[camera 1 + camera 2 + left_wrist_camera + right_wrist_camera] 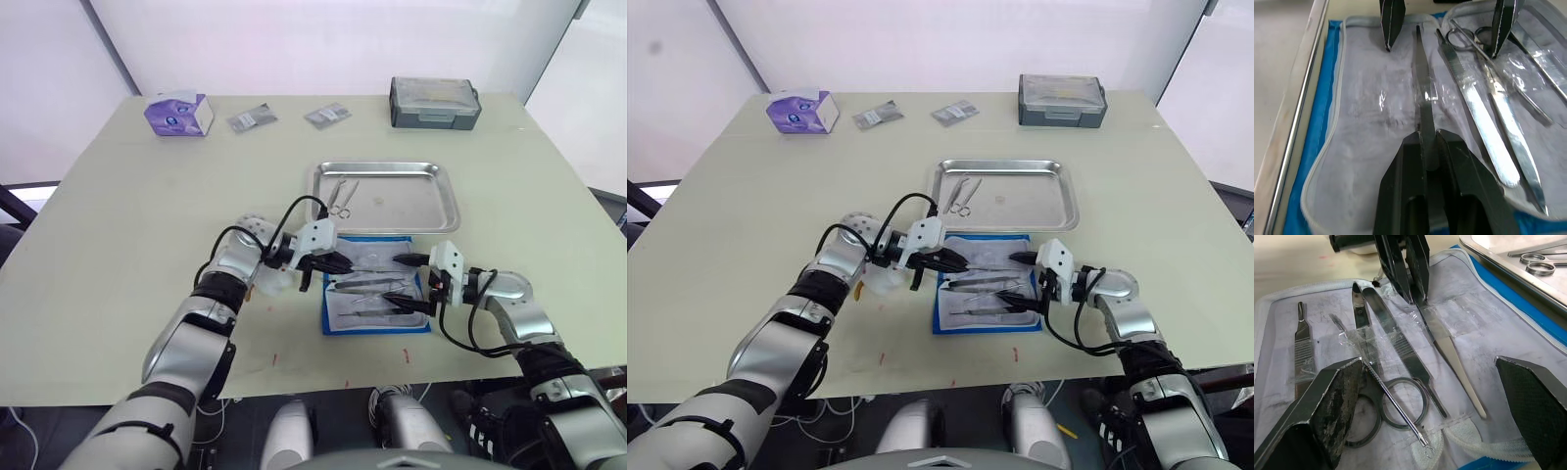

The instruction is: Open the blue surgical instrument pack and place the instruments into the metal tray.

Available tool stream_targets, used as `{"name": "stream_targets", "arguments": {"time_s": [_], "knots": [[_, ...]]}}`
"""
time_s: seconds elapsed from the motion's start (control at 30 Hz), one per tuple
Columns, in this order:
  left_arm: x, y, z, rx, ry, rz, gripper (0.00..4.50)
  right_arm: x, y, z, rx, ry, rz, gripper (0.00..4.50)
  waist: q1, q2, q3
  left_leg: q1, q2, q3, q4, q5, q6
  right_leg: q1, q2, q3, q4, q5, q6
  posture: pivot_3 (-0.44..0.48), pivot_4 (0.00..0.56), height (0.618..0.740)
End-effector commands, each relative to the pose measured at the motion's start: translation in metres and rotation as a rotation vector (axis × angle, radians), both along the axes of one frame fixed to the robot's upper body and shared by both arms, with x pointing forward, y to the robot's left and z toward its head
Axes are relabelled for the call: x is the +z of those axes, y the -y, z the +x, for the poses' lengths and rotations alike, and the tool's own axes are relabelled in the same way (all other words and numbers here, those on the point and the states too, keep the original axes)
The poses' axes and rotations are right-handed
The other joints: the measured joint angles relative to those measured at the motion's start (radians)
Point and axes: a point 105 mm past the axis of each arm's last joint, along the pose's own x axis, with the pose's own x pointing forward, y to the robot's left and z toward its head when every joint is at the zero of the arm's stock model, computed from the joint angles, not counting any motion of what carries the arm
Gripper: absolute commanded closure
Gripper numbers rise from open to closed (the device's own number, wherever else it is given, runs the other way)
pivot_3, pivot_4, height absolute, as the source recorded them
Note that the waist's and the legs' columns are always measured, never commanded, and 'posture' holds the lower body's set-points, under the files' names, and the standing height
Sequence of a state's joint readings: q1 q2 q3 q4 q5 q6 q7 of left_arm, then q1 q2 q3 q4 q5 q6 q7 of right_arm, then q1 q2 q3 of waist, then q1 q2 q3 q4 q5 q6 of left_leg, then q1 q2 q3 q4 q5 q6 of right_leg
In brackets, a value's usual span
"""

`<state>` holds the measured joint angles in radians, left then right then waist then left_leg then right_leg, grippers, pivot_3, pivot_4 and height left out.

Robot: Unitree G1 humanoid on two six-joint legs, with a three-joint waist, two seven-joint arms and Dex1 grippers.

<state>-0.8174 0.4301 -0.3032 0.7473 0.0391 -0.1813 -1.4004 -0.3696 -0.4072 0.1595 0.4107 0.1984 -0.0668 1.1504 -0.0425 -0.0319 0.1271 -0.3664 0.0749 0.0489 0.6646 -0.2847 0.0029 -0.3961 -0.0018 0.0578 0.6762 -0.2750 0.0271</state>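
Left hand [1429, 147] pinching slim instrument [1422, 83]; right hand [1430, 406] spread. Clear strap over blade may snag lift-out.

My arms are silver-grey shells with black joints and looping black cables. White housings sit behind my left gripper [338, 262] and right gripper [409, 284]; each ends in two black, tapered fingers.

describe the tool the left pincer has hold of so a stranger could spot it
On the open blue pack before the metal tray, find the left pincer. It grips a slim, flat tool lying alone nearest the tray, apart from the ring-handled scissors.
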Motion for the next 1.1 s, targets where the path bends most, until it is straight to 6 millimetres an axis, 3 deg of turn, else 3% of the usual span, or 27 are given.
{"name": "stream_targets", "arguments": {"time_s": [0.03, 0.27, 0.53, 1.1], "knots": [[0.009, -0.002, 0.001, -0.001, 0.029, 0.031, 4.39, -0.054, 0.008, -0.024, 0.004, -0.199, -0.131, 0.00, 0.000, 0.000, 0.000, 0.000, 0.000, 0.000, 0.000, 0.000, 0.000, 0.000, 0.000, 0.000, 0.000, 0.000, 0.000, 0.000, 0.150, 0.731], [0.025, -0.004, -0.001, 0.007, 0.039, 0.037, 4.39, -0.054, 0.007, -0.023, 0.005, -0.197, -0.131, 0.00, 0.000, 0.000, 0.000, 0.000, 0.000, 0.000, 0.000, 0.000, 0.000, 0.000, 0.000, 0.000, 0.000, 0.000, 0.000, 0.000, 0.150, 0.731], [0.030, -0.013, -0.007, 0.016, 0.011, 0.070, 4.39, -0.053, 0.007, -0.023, 0.006, -0.196, -0.132, 0.00, 0.000, 0.000, 0.001, 0.000, 0.000, 0.000, 0.000, 0.000, 0.000, 0.000, 0.000, 0.000, 0.000, 0.000, 0.000, 0.000, 0.150, 0.731], [0.054, -0.043, -0.008, 0.055, 0.021, 0.131, 4.39, -0.053, 0.008, -0.022, 0.011, -0.198, -0.136, 0.00, 0.000, 0.000, 0.001, 0.000, 0.000, 0.000, 0.000, 0.000, 0.000, 0.000, 0.000, 0.000, 0.000, -0.001, -0.001, 0.000, 0.150, 0.731]]}}
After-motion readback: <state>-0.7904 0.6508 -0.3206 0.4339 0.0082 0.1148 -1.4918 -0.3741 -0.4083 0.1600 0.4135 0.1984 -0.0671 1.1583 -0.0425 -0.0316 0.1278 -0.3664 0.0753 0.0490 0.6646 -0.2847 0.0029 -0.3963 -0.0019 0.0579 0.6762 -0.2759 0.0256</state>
